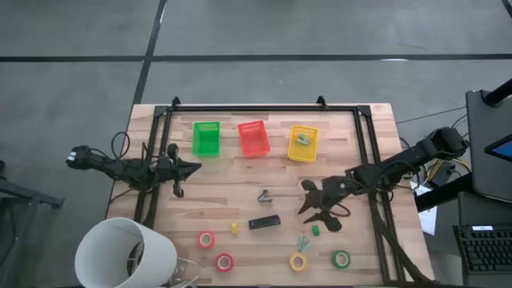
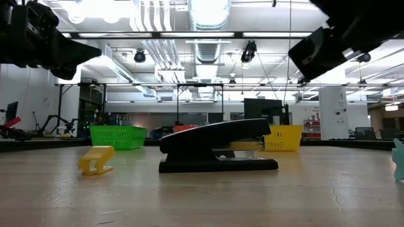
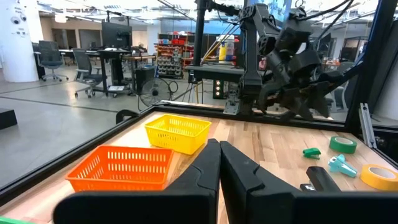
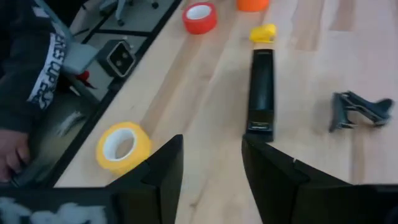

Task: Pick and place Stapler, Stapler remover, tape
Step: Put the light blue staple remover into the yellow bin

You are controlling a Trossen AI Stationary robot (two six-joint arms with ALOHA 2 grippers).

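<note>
Two arms work over a wooden table [image 1: 240,192] edged by a black frame [image 1: 264,108]. Right gripper [image 1: 320,206]: fingers spread apart, empty, hovering above the boards just right of the black stapler [image 1: 264,222], which lies flat near the table's middle; its wrist view looks along the stapler, with nothing between the fingers and it. Left gripper [image 1: 186,169]: fingers pressed together, empty, held over the left side of the table near the green basket [image 1: 206,138]. Around the stapler: a dark grey staple remover [image 1: 265,196] just behind it, a small yellow block [image 1: 234,229] to its left, a small green block [image 1: 315,230] and a pale teal piece [image 1: 303,242] to its right. Four tape rolls lie along the front edge: two red-orange rolls [image 1: 206,239] [image 1: 225,262] at left, a yellow roll [image 1: 298,262] and a green roll [image 1: 342,258] at right, all apart from one another. Along the back stand the green basket, a red basket [image 1: 253,138] and a yellow basket [image 1: 303,142]; the yellow one holds a small greyish item that cannot be identified, while nothing shows in the other two. A white bucket [image 1: 124,254] sits at the front left corner.
</note>
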